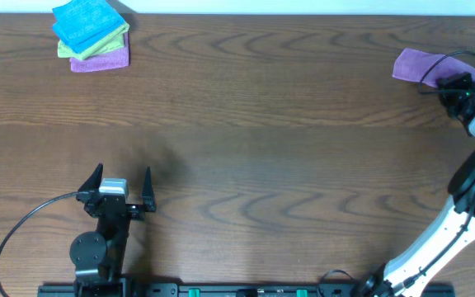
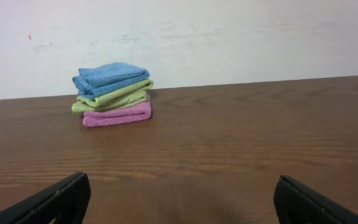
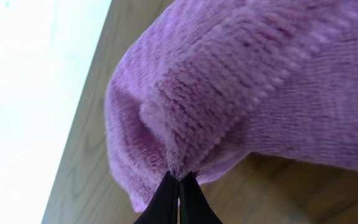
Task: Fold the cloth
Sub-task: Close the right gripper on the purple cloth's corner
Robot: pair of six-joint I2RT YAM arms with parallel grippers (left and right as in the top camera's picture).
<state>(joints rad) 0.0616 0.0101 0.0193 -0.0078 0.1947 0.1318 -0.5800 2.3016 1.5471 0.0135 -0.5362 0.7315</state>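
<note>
At the upper right of the overhead frame, the cloth (image 1: pixel 415 64) lies bunched on the bench (image 1: pixel 262 148), near the far edge. Its long axis runs roughly left-right and dips slightly toward the right end, where the right gripper (image 1: pixel 450 82) covers it. In the right wrist view the jaws are pinched together on a raised fold of the lilac fabric, which bunches at the tips. Tag not visible. Lower left: the left gripper (image 1: pixel 122 180) is well apart from the cloth, jaws spread wide, holding nothing. Upper left: stack of three folded cloths (image 1: pixel 93 37), blue on top, yellow-green in the middle, purple-pink at the bottom.
</note>
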